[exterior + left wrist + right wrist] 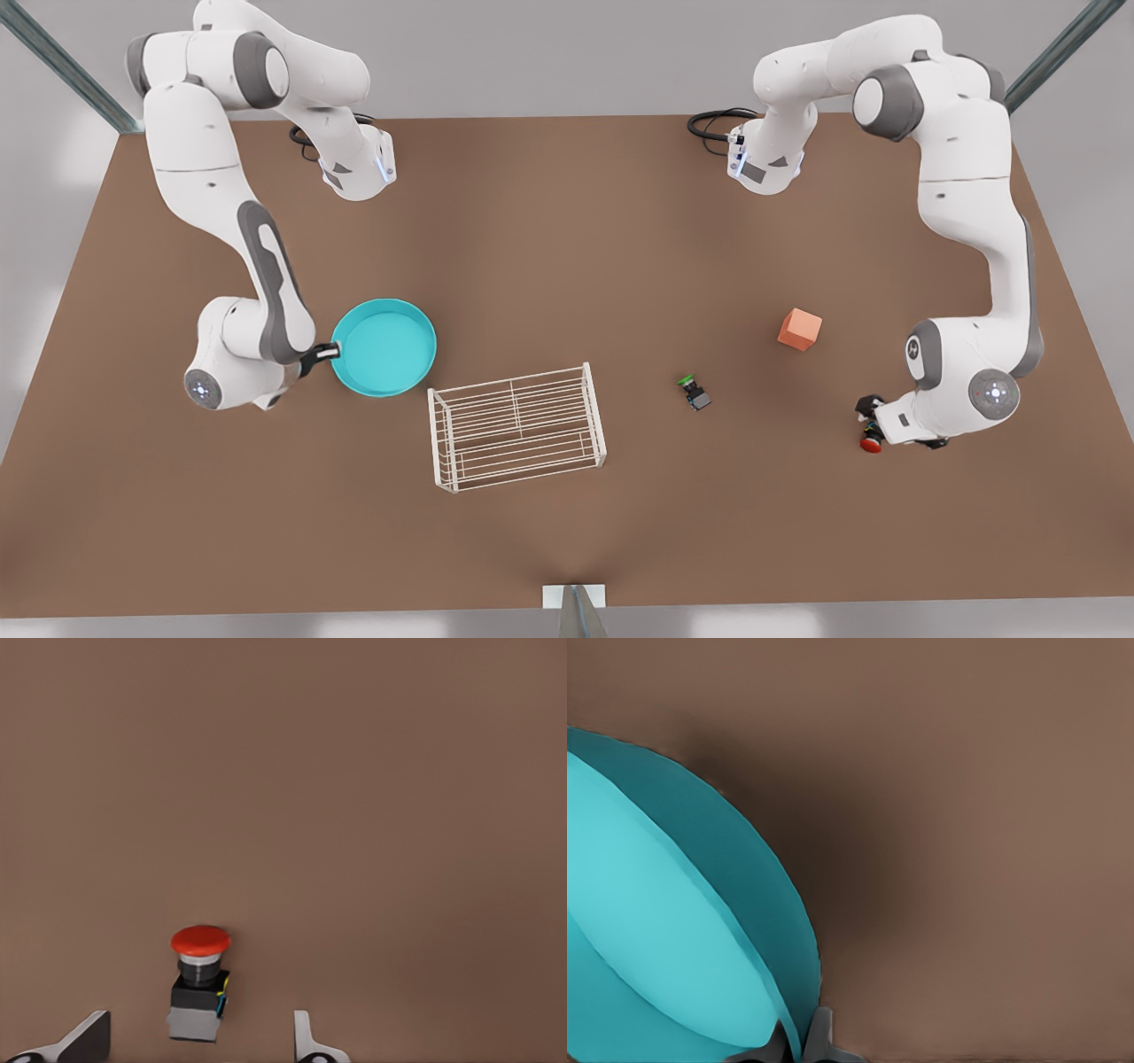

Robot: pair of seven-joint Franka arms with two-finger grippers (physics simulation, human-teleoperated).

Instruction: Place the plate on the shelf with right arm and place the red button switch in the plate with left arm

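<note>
On the front view's left, the right gripper (330,352) pinches the edge of the plate (386,347). Its two fingers (822,1038) are close together with the thin blue rim between them, as the right wrist view shows. The plate is tipped in that view, with its far side up off the table (567,221) and a dark shadow beneath it. The plate is just beside the shelf (518,427), near the shelf's back corner on the front view's left, and not on it. The shelf stands on the table near the middle, with bare white bars.

Over on the front view's right, the left gripper (872,424) is down low by the red button switch (872,441). Its fingers (306,1041) are wide apart. In the left wrist view the red button switch (200,983) sits between the two fingers, about midway, and touches neither. It lies on the table with its red cap pointing away from the gripper.

A switch with a green cap (695,392) lies on the table between the shelf and the left gripper. An orange cube (800,329) sits farther back, well apart from both.
</note>
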